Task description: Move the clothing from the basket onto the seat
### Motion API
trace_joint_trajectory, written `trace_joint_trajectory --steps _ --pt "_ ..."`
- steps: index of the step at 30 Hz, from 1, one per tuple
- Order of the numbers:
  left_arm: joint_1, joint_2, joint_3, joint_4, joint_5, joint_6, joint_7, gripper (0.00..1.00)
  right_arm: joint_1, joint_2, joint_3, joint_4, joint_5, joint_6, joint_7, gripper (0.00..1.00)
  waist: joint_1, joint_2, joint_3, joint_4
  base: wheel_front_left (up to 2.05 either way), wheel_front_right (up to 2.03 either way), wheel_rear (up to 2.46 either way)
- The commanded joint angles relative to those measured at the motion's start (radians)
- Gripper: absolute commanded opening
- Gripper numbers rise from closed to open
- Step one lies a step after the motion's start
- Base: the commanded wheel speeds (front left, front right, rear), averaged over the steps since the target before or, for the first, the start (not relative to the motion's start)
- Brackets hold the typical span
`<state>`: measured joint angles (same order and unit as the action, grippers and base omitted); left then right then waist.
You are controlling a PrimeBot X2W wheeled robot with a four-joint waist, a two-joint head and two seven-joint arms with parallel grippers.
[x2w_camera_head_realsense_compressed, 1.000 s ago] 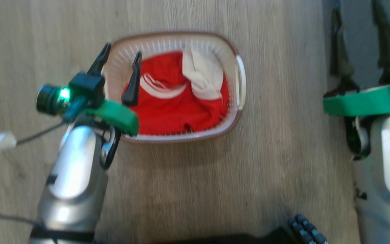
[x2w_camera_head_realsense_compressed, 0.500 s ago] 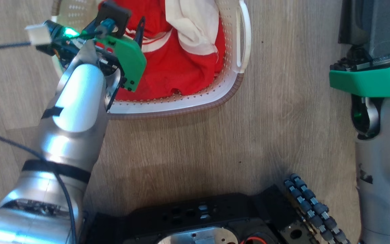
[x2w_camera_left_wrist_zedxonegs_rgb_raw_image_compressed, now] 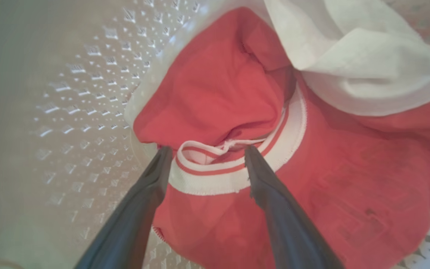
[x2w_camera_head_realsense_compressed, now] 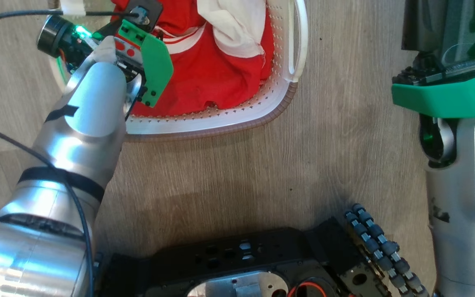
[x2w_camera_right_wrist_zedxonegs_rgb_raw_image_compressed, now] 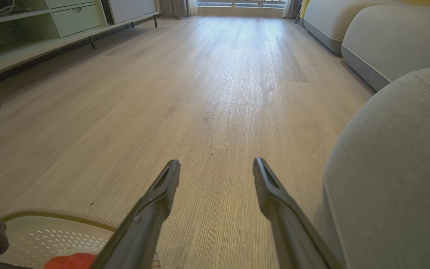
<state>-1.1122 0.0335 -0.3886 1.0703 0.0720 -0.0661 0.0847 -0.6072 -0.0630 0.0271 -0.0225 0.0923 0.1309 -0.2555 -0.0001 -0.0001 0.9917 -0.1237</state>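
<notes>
**Progress.** No cloth moved yet, by my reading. All the red cloth that shows lies in the basket, and none is on the part of the seat in view. Left to do: grasp, lift, carry across to the right, and lay down.

**Items, left to right.**
- Left gripper [x2w_camera_left_wrist_zedxonegs_rgb_raw_image_compressed: 205,164], two long dark fingers: one. It is spread wide inside the basket with a fingertip on either side of the white striped collar [x2w_camera_left_wrist_zedxonegs_rgb_raw_image_compressed: 233,175], clamped on nothing.
- Small oval cream plastic basket with perforated walls and a brown woven-look rim [x2w_camera_head_realsense_compressed: 221,123]: one, standing on the floor. One white side handle [x2w_camera_head_realsense_compressed: 297,41] is seen.
- Soft bright red sports clothing with white panels [x2w_camera_head_realsense_compressed: 208,74]: one crumpled heap resting in the basket. I cannot tell how many separate garments are in it. A white fold [x2w_camera_head_realsense_compressed: 237,24] lies on top.
- Pale wood plank floor [x2w_camera_right_wrist_zedxonegs_rgb_raw_image_compressed: 200,93]: one.
- Right gripper [x2w_camera_right_wrist_zedxonegs_rgb_raw_image_compressed: 217,164]: one. Its fingers are parted and empty above the floor, between the basket and the seat.
- Large grey fabric-upholstered seat cushion with a stitched seam [x2w_camera_right_wrist_zedxonegs_rgb_raw_image_compressed: 394,179]: one, just right of that gripper.
- Further grey cushions [x2w_camera_right_wrist_zedxonegs_rgb_raw_image_compressed: 386,41]: two, beyond the seat.
</notes>
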Motion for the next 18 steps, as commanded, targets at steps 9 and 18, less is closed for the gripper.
trace_joint_trajectory --steps 9,18 --pt "-0.041 0.017 -0.018 0.071 -0.011 -0.007 0.025 1.00 0.041 0.013 0.023 -0.034 0.033 0.000 -0.006 1.00 0.0001 0.0001 0.029 -0.023 0.00 0.00 0.00" --pt "-0.067 0.017 -0.051 0.124 -0.021 -0.018 0.027 1.00 0.044 0.013 0.034 -0.029 0.054 0.000 -0.006 1.00 0.0001 0.0001 0.037 -0.031 0.00 0.00 0.00"
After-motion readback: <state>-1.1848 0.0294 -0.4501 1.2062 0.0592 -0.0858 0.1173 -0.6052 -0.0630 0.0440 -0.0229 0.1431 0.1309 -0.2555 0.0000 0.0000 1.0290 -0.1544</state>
